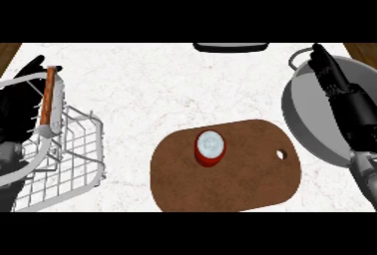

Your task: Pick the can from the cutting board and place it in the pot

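A red can (210,146) with a silver top stands upright on the brown cutting board (243,179), left of the board's middle. The grey pot (300,117) lies at the right edge of the counter, next to the board's right side. My right hand (344,97) hangs over the pot with its fingers straight, pointing toward the far edge, and nothing in it. It is well to the right of the can and apart from it. My left hand (15,107) shows at the far left, fingers up, partly hidden behind a wire basket.
A white wire basket (70,149) with a wooden handle (49,94) stands at the left. A dark, flat object (229,47) sits at the counter's far edge. White marbled counter (162,89) stretches between basket, board and pot.
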{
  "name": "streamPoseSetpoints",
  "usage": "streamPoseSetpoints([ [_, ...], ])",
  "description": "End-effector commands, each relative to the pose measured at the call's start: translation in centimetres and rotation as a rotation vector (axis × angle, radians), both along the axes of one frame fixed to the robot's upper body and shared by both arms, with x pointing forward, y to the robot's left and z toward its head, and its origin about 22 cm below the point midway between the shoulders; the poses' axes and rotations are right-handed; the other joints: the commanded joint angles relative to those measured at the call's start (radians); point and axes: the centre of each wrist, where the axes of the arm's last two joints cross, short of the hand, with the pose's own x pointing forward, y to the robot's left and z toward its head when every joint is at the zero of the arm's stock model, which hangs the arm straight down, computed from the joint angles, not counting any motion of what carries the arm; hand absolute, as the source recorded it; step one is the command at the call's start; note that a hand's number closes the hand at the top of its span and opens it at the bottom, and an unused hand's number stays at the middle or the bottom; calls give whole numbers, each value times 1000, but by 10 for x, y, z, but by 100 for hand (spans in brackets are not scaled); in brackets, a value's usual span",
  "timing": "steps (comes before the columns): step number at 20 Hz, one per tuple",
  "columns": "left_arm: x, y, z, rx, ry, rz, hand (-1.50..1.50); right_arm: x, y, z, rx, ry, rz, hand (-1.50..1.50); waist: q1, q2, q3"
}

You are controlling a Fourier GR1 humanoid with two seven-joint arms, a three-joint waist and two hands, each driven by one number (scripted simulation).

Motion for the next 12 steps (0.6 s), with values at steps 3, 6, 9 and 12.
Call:
streamPoseSetpoints([
  [3,5,5,39,64,44,-104,0,15,10,-7,92,14,78,150,69,-22,11],
  [6,-5,-18,32,59,-31,-123,0,36,21,-13,195,11,174,150,108,-7,15],
  [9,-14,-45,9,4,-15,-107,0,37,2,-40,-108,-31,53,-150,81,-4,14],
  [12,-20,-46,-8,22,-24,-49,0,41,17,-50,6,-114,142,-150,59,-5,16],
])
